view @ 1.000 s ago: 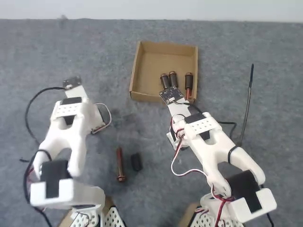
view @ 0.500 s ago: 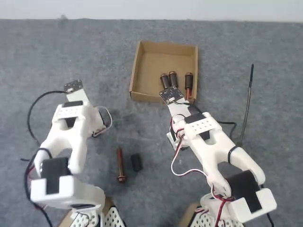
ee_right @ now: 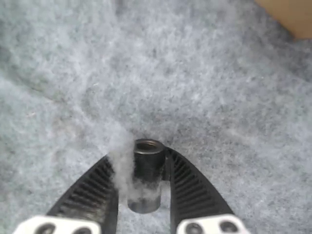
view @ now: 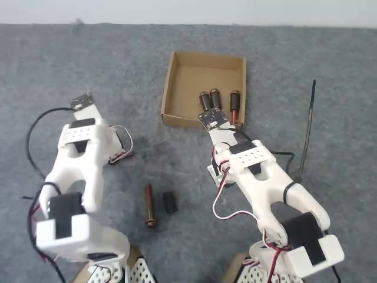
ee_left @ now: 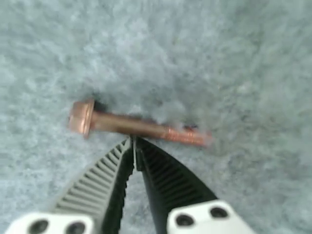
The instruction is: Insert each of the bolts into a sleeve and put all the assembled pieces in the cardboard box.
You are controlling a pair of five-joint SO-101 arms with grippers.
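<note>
Left tool [ee_left: 134, 141] closed, empty, near a bolt [ee_left: 136, 124]; right tool [ee_right: 143, 158] clamps a sleeve [ee_right: 145, 178].

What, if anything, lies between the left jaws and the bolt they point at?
Nothing visible. In the left wrist view the left gripper has its jaws closed together, tips right at the shaft of the bolt, which lies flat on bare carpet. Whether the tips touch the bolt cannot be told.
</note>
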